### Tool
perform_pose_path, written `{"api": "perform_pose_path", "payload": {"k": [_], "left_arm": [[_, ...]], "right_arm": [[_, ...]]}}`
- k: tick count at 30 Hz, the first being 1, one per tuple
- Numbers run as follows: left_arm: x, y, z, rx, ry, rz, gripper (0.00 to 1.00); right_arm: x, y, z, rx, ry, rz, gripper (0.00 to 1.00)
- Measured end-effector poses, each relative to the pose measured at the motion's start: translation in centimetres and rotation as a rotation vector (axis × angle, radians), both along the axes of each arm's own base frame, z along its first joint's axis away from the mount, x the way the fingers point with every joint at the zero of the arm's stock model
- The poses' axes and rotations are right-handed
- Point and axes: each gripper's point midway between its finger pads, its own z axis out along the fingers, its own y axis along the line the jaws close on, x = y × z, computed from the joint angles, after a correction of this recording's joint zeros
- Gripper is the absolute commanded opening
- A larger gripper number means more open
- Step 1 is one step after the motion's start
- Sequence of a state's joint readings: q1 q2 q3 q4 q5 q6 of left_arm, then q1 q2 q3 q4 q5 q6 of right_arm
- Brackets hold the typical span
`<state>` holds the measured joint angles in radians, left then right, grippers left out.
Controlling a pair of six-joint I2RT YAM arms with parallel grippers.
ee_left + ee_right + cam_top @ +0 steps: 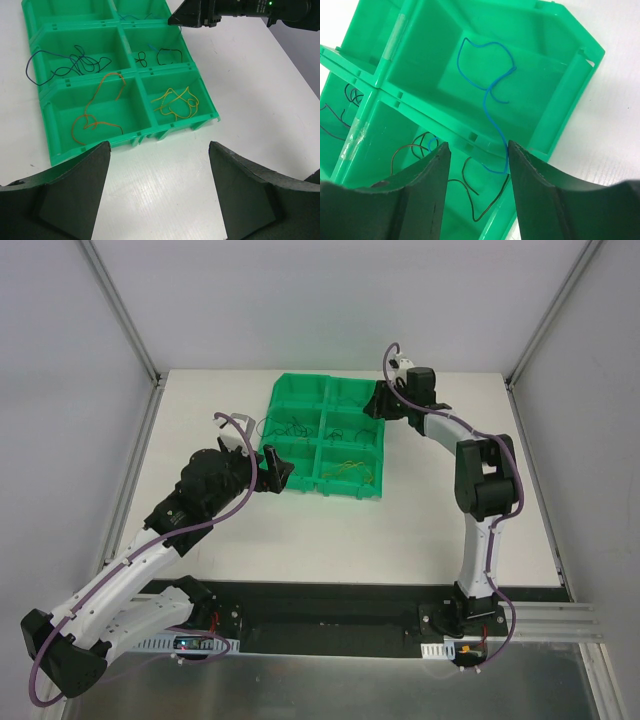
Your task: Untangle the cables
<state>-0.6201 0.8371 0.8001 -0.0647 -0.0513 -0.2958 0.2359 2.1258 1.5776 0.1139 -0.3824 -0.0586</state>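
While the orange cable (89, 105) and yellow cable (176, 102) are lying alone in the bin's (50, 135) lower compartments, the blue cable (487, 95) is straddling a divider mid-frame, with the left fingers (70, 190) and right fingers (420, 200) hovering spread, pinching nothing.

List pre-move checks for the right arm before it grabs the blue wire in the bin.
1. Right gripper jaws apart, nothing clamped: ok.
2. Blue wire centred in the jaws: not ok, it runs right beside one finger.
3. Blue wire within one compartment of the green bin: not ok, it crosses the divider.
4. Blue wire free of the black wires: cannot tell, the gripper hides part of it.
5. Left gripper open and empty: ok.
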Motion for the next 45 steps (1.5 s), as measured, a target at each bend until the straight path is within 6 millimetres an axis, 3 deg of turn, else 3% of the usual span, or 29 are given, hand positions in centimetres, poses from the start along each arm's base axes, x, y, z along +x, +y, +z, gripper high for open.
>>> {"api": "perform_pose_path", "payload": {"k": [9,15,21,24,34,38,45], "left_arm": [[0.0,0.0,0.0,0.0,0.0,0.0,0.79],[0.0,0.0,0.0,0.0,0.0,0.0,0.79],[0.0,0.0,0.0,0.0,0.0,0.0,0.79],[0.0,0.0,0.0,-0.001,0.0,0.0,0.79],[0.0,0.0,0.0,0.0,0.0,0.0,0.79],[0.0,0.0,0.0,-0.001,0.0,0.0,0.79],[0.0,0.0,0.1,-0.002,-0.002,0.0,0.79]], "right_arm": [[0.1,-0.4,-0.6,-0.035,0.002,-0.029,0.54],[-0.1,-0.4,-0.9,-0.041,0.009,-0.03,0.39],[-0.1,-0.1,-1.0,-0.05,0.008,-0.039,0.12],[-0.1,-0.1,-1.2,-0.063,0.007,-0.062,0.04],[-0.4,-0.5,-1.8,-0.062,0.025,-0.142,0.01],[-0.8,-0.2,-0.4,-0.037,0.018,-0.164,0.01],[0.2,1.0,5.2,0.047,-0.078,-0.188,0.01]]}}
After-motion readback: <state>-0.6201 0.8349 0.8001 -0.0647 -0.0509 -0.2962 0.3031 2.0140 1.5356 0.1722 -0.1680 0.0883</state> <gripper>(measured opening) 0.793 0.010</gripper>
